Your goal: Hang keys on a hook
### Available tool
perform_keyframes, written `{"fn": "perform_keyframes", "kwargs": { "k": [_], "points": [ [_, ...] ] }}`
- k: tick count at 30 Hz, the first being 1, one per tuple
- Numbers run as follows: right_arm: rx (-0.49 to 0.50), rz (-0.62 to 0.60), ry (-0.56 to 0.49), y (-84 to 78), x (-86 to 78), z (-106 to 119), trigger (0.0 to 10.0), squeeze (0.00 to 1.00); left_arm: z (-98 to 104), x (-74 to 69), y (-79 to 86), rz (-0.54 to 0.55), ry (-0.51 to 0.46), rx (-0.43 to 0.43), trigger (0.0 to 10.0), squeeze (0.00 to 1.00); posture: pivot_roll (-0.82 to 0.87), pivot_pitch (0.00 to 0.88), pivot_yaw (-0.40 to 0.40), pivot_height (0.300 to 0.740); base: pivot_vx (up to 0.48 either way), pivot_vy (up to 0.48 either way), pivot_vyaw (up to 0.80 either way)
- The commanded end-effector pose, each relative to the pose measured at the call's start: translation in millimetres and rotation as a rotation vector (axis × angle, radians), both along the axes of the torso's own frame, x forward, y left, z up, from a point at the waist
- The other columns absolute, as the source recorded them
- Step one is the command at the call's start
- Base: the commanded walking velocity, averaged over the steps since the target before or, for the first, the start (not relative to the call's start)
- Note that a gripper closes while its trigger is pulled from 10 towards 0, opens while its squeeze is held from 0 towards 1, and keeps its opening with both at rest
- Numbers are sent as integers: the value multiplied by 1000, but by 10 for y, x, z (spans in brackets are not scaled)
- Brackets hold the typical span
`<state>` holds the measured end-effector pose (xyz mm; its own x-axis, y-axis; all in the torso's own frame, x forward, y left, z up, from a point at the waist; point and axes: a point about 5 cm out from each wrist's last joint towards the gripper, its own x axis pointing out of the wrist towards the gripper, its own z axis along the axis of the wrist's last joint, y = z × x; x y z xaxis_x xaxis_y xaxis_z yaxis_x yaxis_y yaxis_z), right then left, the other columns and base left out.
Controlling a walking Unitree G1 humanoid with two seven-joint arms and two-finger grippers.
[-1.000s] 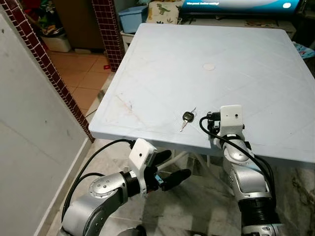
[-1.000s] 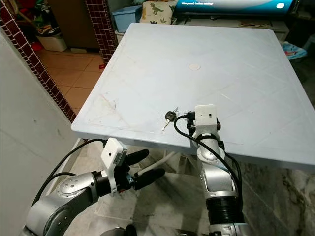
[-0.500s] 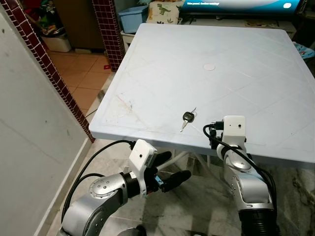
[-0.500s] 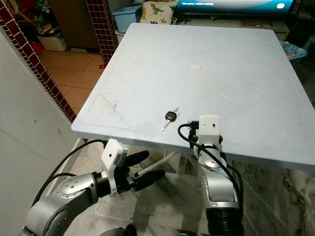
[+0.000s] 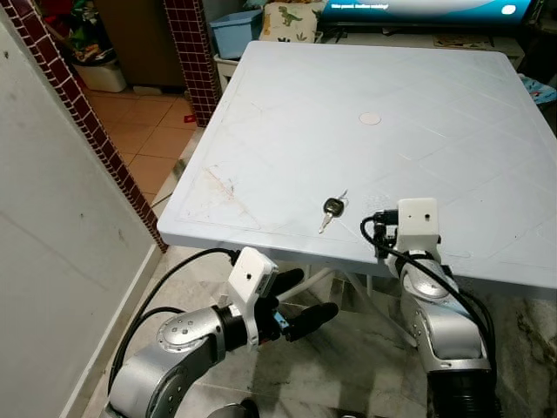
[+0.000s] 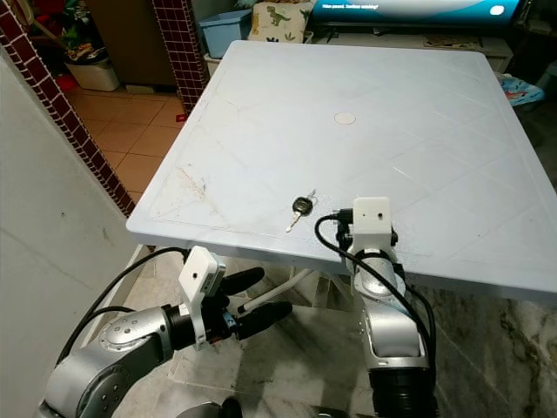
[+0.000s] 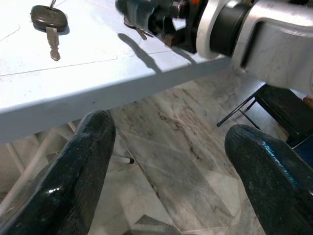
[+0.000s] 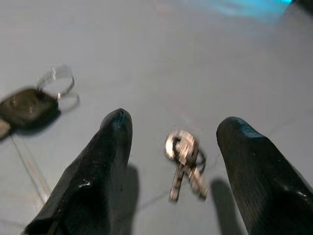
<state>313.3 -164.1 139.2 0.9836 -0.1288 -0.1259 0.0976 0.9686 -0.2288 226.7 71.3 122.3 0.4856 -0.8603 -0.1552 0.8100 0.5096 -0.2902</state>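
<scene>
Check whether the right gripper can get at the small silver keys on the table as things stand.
Probably yes: the right gripper hangs open over the table, its fingers either side of the small silver keys, with nothing between them.

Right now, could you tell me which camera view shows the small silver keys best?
The right wrist view: the silver keys lie between the open right pincer fingers. The left wrist view catches only a sliver; the head views hide them behind the right wrist.

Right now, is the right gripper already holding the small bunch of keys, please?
No: in the right wrist view the small bunch of keys lies on the table between the open jaws of the right gripper, untouched.
</scene>
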Motion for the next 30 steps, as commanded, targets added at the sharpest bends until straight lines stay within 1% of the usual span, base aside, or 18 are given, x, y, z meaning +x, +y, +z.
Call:
{"fn": "perform_keyframes", "kwargs": {
  "k": [1,3,8,10,12,17,18,19,20,21,26,30],
  "points": [
    [-5,-21,10,-24,-5,-9,10000,0,1,-12,-1,-7,0,12,10000,0,-50,125,61,740,0,0,0],
    [-5,-34,30,-62,-9,-62,10000,0,0,-10,-6,-8,0,12,10000,0,-49,124,59,740,0,0,0],
    [4,-35,47,-91,1,-123,10000,0,3,-10,-4,-6,-2,11,10000,0,-49,124,59,740,0,0,0],
    [9,-38,54,-109,14,-144,10000,0,2,-8,-3,-4,-2,11,10000,0,-46,121,58,740,0,0,0],
    [24,-58,79,-161,38,-195,10000,0,5,-9,-1,-4,-4,12,10000,0,-46,121,58,740,0,0,0],
    [47,-70,93,-232,86,-243,10000,0,6,-4,2,-4,-5,12,10000,0,-43,117,59,740,0,0,0],
    [55,-71,98,-253,99,-261,4706,0,8,-4,0,-4,-6,12,10000,0,-43,117,59,740,0,0,0],
    [59,-71,99,-266,106,-266,3255,0,9,-4,0,-4,-6,12,10000,0,-43,117,59,740,0,0,0],
    [61,-71,99,-273,111,-270,3255,0,8,-3,0,-4,-6,12,10000,0,-41,115,59,740,0,0,0],
    [71,-70,99,-287,125,-275,0,0,9,-1,2,-4,-7,13,10000,0,-41,115,59,740,0,0,0],
    [85,-60,99,-292,159,-272,0,0,11,-2,6,-4,-7,14,10000,0,-40,115,62,740,0,0,0],
    [124,-64,106,-279,165,-290,0,0,11,-5,7,-5,-6,14,10000,0,-39,116,62,740,0,0,0]
  ]
}}
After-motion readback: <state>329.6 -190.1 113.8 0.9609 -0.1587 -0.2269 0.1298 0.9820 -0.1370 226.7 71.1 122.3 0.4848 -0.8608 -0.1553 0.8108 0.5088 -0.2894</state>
